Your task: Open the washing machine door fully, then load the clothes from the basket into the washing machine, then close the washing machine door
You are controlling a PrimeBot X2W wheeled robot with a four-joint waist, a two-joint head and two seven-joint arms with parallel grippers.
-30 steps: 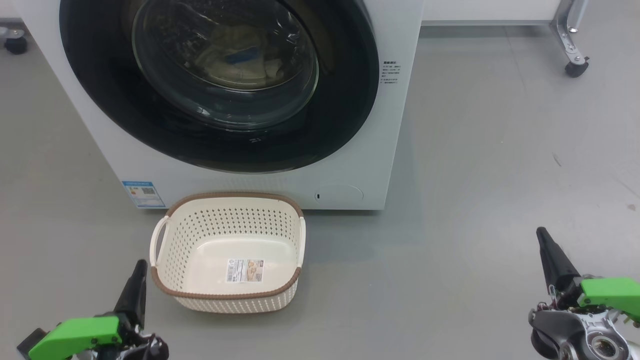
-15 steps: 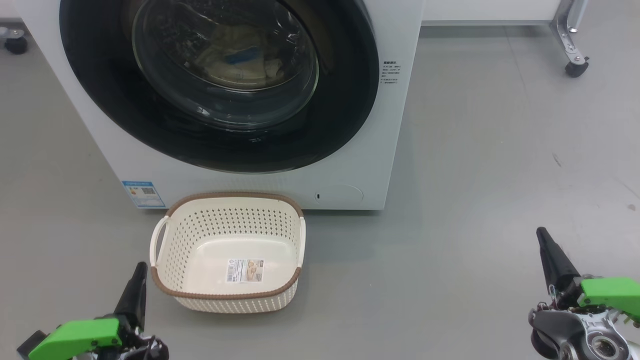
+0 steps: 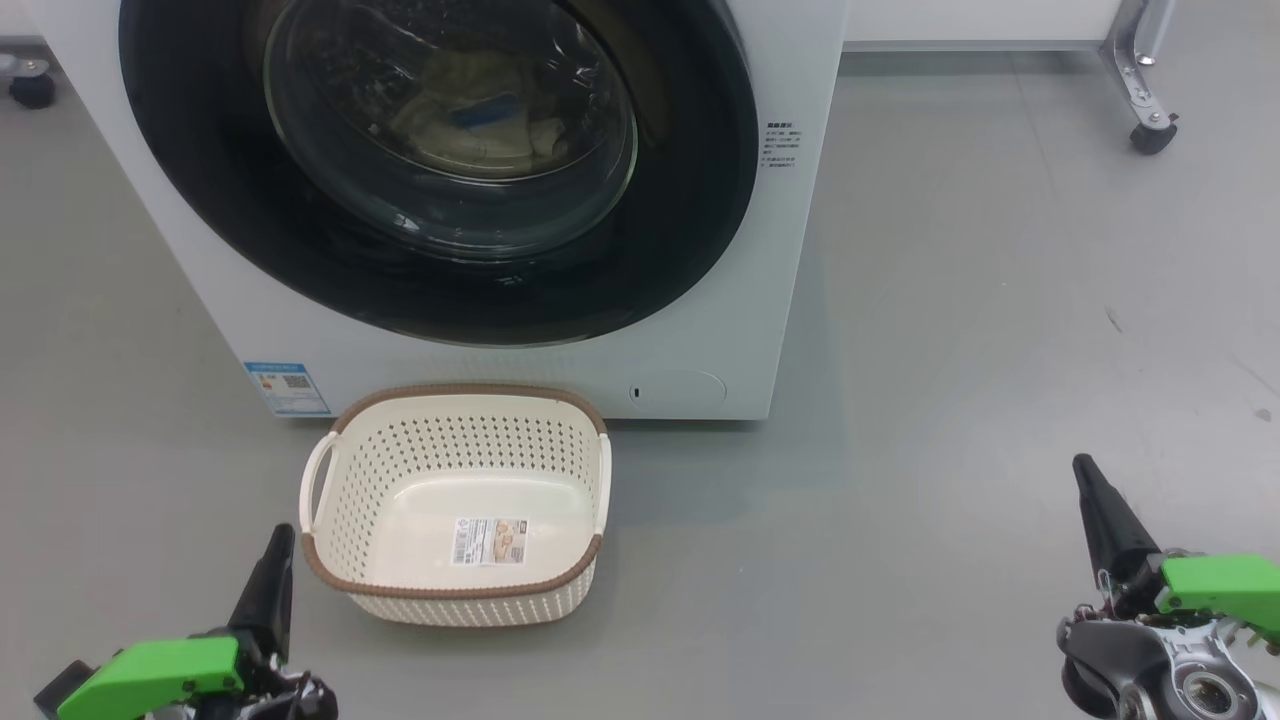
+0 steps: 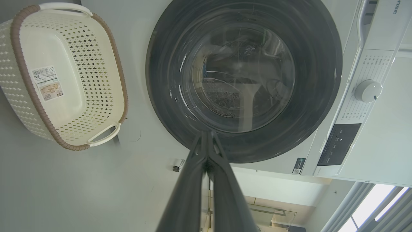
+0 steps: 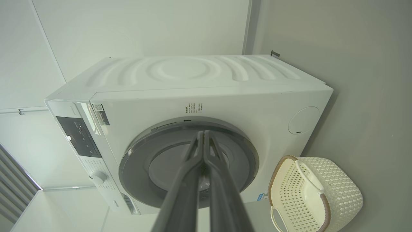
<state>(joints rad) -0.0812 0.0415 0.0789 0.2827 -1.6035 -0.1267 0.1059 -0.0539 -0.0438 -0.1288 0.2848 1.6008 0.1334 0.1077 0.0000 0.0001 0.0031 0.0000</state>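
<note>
The white washing machine (image 3: 700, 330) stands ahead with its round black-rimmed door (image 3: 200, 200) closed flat against the front; the same door (image 4: 322, 106) (image 5: 135, 167) faces both wrist cameras. Pale yellow clothes (image 3: 470, 100) with a blue piece lie behind the glass, inside the drum. The cream basket (image 3: 340, 480) (image 4: 19, 42) (image 5: 341, 187) sits on the floor before the machine, holding nothing but its label. My left gripper (image 3: 283, 530) (image 4: 206, 133) hangs shut and bare beside the basket's near-left corner. My right gripper (image 3: 1082, 465) (image 5: 203, 132) is shut, holding nothing, far right of the basket.
Grey floor (image 3: 950, 300) stretches to the right of the machine. A metal frame leg on a caster (image 3: 1150, 130) stands at the far right, and another caster (image 3: 30, 85) sits at the far left. A blue label sticker (image 3: 287, 388) marks the machine's lower left corner.
</note>
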